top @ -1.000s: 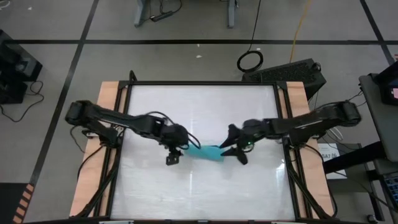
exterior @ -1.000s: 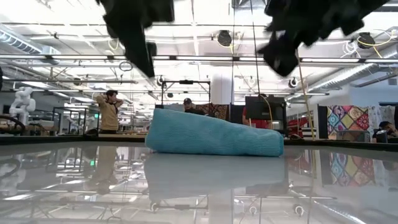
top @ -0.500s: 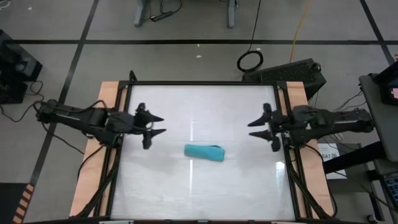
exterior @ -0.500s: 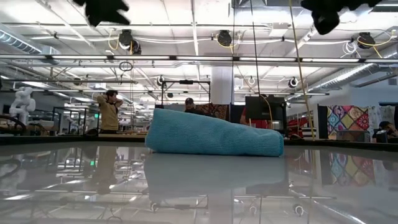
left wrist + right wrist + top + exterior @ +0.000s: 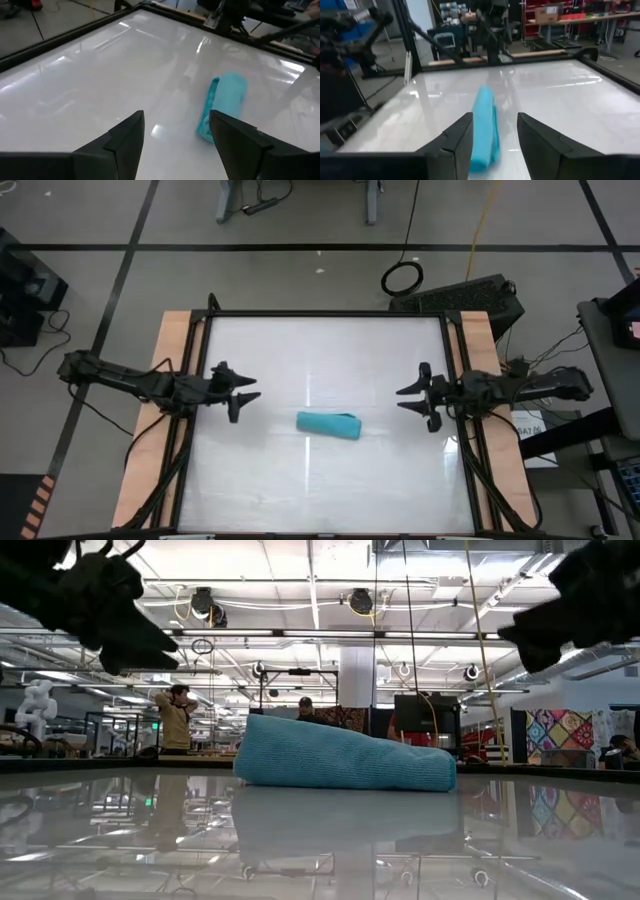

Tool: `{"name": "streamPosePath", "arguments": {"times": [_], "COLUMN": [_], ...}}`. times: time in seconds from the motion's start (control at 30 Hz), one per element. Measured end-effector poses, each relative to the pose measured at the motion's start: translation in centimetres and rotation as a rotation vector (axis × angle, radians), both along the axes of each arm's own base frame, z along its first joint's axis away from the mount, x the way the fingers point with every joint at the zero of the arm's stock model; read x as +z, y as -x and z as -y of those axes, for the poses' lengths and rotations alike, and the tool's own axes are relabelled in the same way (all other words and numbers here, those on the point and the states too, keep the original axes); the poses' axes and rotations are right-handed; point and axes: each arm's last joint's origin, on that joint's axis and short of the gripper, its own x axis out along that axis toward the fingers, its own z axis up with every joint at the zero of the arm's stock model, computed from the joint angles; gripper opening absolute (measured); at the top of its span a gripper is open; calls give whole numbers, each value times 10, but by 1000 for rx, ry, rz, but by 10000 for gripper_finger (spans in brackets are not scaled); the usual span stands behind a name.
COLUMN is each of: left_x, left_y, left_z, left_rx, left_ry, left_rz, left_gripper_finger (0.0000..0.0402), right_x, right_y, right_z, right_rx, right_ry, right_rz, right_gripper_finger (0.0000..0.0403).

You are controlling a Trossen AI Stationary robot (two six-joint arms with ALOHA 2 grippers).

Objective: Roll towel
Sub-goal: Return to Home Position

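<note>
- The left gripper [image 5: 256, 386] hangs over the left part of the table [image 5: 330, 345]. Its two fingers [image 5: 126, 136] are spread wide, with nothing between them and nothing touched.
- The right gripper [image 5: 400, 398] hangs over the right part of the table, facing the left one. Its fingers [image 5: 454, 141] are also parted and hold nothing.
- In both wrist views the glossy white tabletop shows through the gap between that arm's fingers.
- There are two grippers in all, one on each arm, and both are raised above the surface in the low view.
- One towel [image 5: 329, 424] lies just below the middle of the high view, between the two grippers and well apart from each.
- The towel is teal-blue and rolled into a short bundle that rests flat on the table. In the low view its left end is thicker and it tapers toward the right.
- The table has a dark frame and a wooden strip along its left and right sides.
- Beyond the table in the low view, one person [image 5: 177, 712] stands left of centre with arms raised. The head of a second person [image 5: 302, 707] shows just above the towel.
</note>
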Motion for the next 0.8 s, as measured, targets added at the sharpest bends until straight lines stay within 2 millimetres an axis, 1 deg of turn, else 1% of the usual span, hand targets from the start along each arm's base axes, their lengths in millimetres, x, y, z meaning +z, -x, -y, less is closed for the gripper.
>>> {"name": "streamPosePath", "arguments": {"times": [0.13, 0.2, 0.33, 0.43, 0.6, 0.8], "left_x": [-12, -14, -20, -27, -35, -38], "left_y": [-1, -1, -2, -1, 1, 2], "left_z": [0, 0, 0, 0, 4, 8], "left_rx": [-18, -29, -47, -48, -70, -125], "left_ry": [-52, -81, -138, -142, -73, -15], "left_rz": [21, 56, 103, 104, 151, 151], "left_gripper_finger": [228, 228, 228, 228, 228, 228], "right_x": [-25, -33, -29, -29, -25, -26], "right_y": [1, 1, 1, 1, 1, 1], "right_z": [0, 1, 1, 2, 2, 2], "right_rx": [6, -2, -12, -39, -53, -49], "right_ry": [63, 100, 164, 188, 75, 77], "right_rz": [-9, -40, -13, -7, 24, 15], "right_gripper_finger": [144, 143, 143, 143, 143, 143]}}
